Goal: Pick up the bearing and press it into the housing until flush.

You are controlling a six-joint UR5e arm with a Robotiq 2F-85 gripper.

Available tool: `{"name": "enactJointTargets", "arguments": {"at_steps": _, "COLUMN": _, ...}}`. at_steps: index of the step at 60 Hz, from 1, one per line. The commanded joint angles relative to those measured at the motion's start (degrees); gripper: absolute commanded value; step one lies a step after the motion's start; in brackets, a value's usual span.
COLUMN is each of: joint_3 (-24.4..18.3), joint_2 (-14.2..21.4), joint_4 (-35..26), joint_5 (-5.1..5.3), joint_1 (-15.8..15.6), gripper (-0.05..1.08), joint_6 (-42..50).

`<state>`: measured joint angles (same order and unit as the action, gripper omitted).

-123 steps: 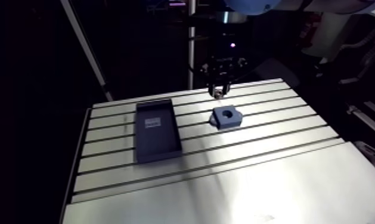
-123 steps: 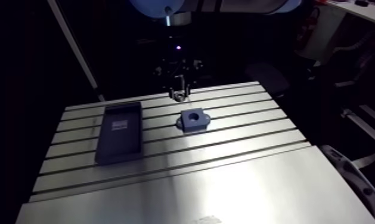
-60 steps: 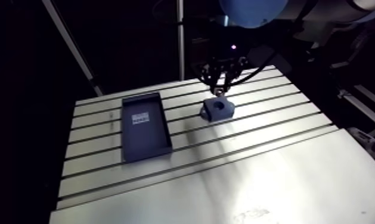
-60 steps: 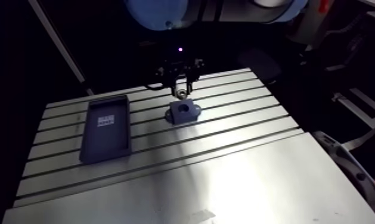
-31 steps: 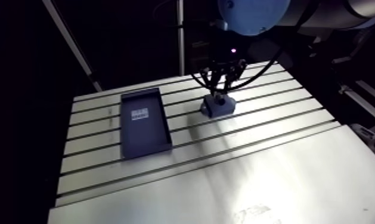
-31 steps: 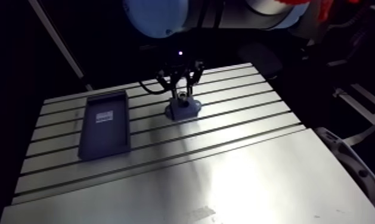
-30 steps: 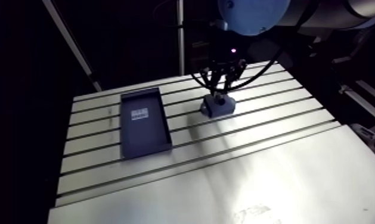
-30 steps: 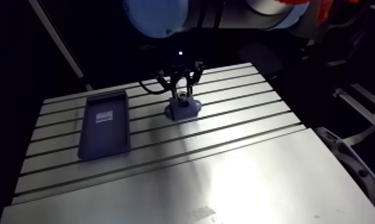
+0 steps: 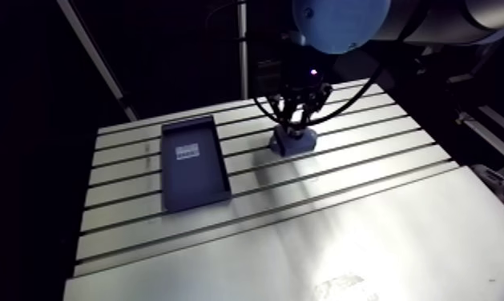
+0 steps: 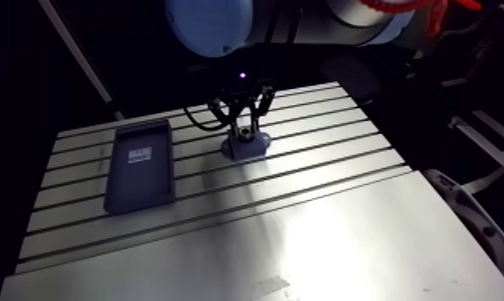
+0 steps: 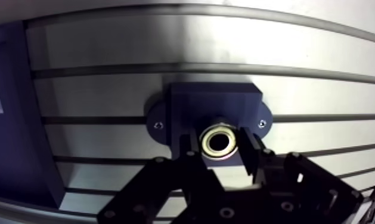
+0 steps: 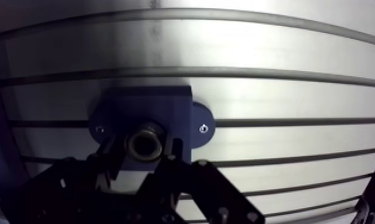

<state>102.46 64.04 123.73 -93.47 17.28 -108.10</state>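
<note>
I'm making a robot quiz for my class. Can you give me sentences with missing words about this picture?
The gripper is shut on a shiny metal ___.
It is held at the round hole of a blue ___.
That stands on a silver ___ with long slots.
A flat dark ___ with a white label lies beside it.
Missing words: ring; block; table; tray.

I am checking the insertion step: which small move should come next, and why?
Probably a short, straight push down. In the wrist view the gripper is shut on the bearing, which sits over the bore of the housing; whether it is flush I cannot tell.
</note>
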Motion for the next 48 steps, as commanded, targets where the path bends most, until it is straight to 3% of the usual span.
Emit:
{"name": "enactJointTargets", "arguments": {"at_steps": 1, "joint_3": 0.1, "joint_2": 0.0, "joint_4": 0.3, "joint_5": 0.0, "joint_1": 0.0, "gripper": 0.75, "joint_6": -0.1}}
{"name": "enactJointTargets", "arguments": {"at_steps": 48, "joint_3": 0.3, "joint_2": -0.1, "joint_4": 0.4, "joint_5": 0.0, "joint_1": 0.1, "gripper": 0.75, "joint_6": -0.1}}
